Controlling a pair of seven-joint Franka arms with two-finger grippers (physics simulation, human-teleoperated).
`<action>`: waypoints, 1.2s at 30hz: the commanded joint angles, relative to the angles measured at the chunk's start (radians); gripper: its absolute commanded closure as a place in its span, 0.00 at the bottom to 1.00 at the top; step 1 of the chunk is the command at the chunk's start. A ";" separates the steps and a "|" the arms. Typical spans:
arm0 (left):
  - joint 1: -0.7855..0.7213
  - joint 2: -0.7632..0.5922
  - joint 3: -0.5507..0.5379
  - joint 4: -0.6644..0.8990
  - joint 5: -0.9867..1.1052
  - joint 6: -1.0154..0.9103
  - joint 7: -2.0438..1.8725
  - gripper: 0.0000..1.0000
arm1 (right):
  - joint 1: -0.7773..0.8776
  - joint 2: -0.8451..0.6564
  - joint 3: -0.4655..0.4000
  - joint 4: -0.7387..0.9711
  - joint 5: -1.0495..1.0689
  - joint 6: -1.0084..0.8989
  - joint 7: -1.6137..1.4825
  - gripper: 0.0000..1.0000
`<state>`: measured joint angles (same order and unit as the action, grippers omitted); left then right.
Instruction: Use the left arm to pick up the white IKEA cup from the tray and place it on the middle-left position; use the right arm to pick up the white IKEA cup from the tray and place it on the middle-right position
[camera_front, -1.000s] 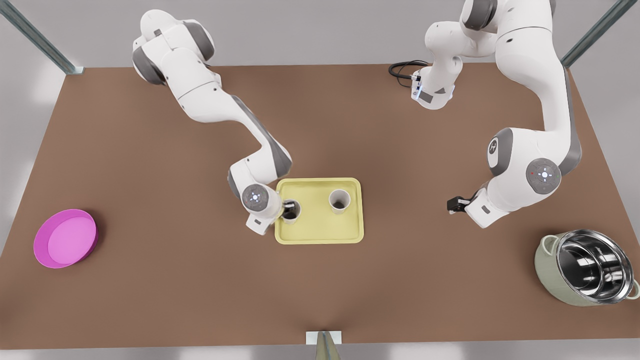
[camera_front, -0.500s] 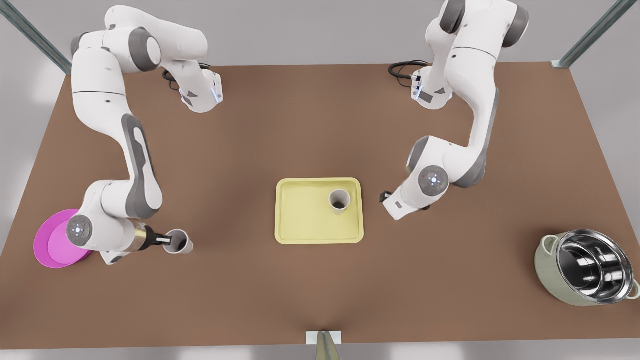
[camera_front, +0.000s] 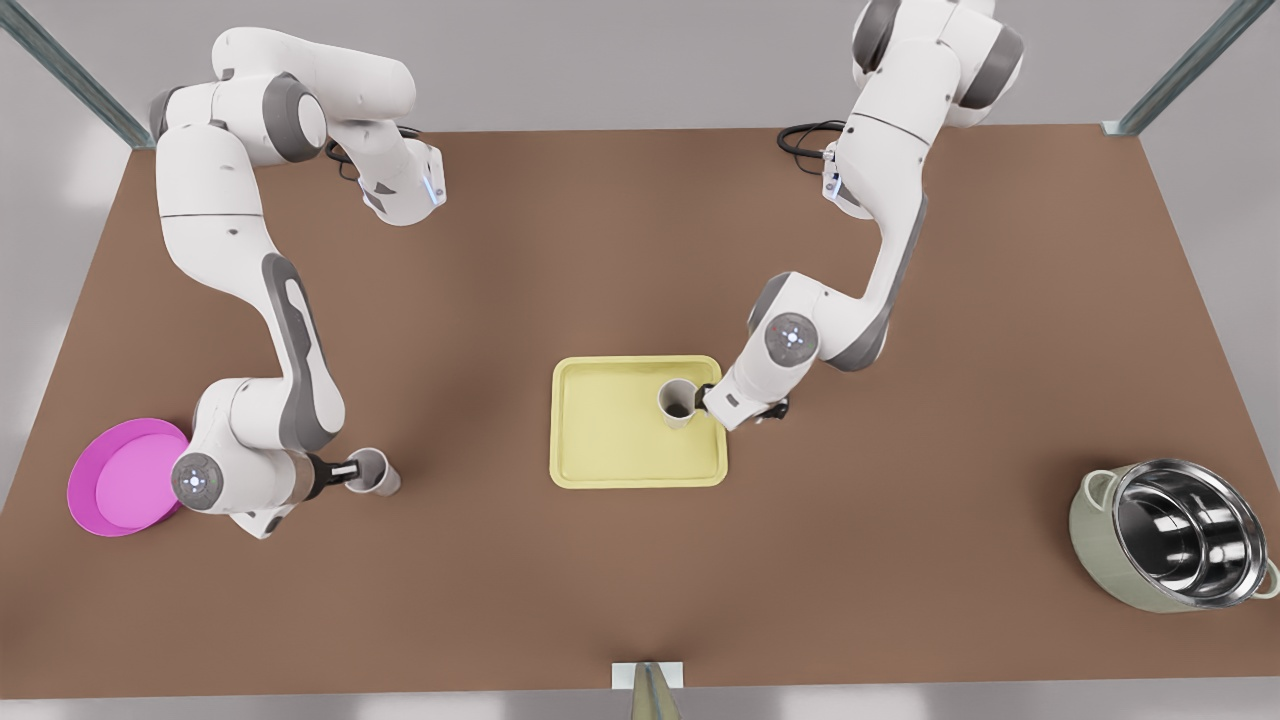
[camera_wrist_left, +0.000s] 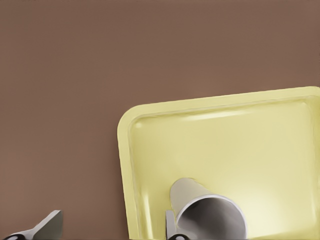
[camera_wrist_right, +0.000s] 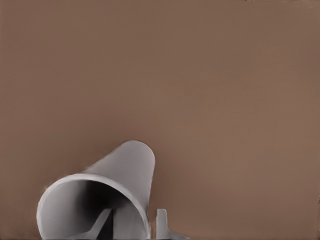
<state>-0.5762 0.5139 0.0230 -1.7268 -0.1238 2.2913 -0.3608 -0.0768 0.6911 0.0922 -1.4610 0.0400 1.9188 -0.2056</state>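
One cup has left the tray (camera_front: 600, 440) within the last second. The carried cup (camera_front: 372, 471) now sits low over bare counter, well away from the tray on the front view's left, roughly level with the tray's near edge. That looks like the middle-right position.

The right gripper (camera_front: 350, 472) has barely moved in the last half second, only nudging the cup a little back toward the tray. Its fingers (camera_wrist_right: 161, 222) straddle the cup's wall, one inside and one outside, but stand apart with a gap around it. I cannot tell whether the base is touching the counter, but release seems under way there.

The bigger change is the left gripper (camera_front: 703, 398). Half a second ago it was off the tray's edge on the front view's right. It has now swung in against the tray cup (camera_front: 679, 402), which stands upright near the tray's far corner on that side. Its fingers (camera_wrist_left: 171, 226) are spread wide. One is just beside the cup's outer wall and nothing is gripped, so the second pickup is only beginning.
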 joint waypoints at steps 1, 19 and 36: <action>-0.019 0.015 0.000 0.015 0.009 0.039 -0.268 0.00 | 0.000 -0.001 0.000 0.001 0.006 -0.003 -0.205 0.00; -0.096 0.127 0.005 -0.002 0.035 0.157 -0.371 0.17 | 0.057 -0.216 0.049 0.169 -0.319 -0.176 -0.166 0.00; -0.091 0.100 0.054 0.110 0.073 -0.042 -0.383 0.81 | 0.028 -0.274 0.041 0.168 -0.154 -0.287 -0.017 0.00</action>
<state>-0.6689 0.6145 0.0683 -1.6374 -0.0641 2.3406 -0.6823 -0.0494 0.4186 0.1320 -1.2937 -0.1208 1.6485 -0.2536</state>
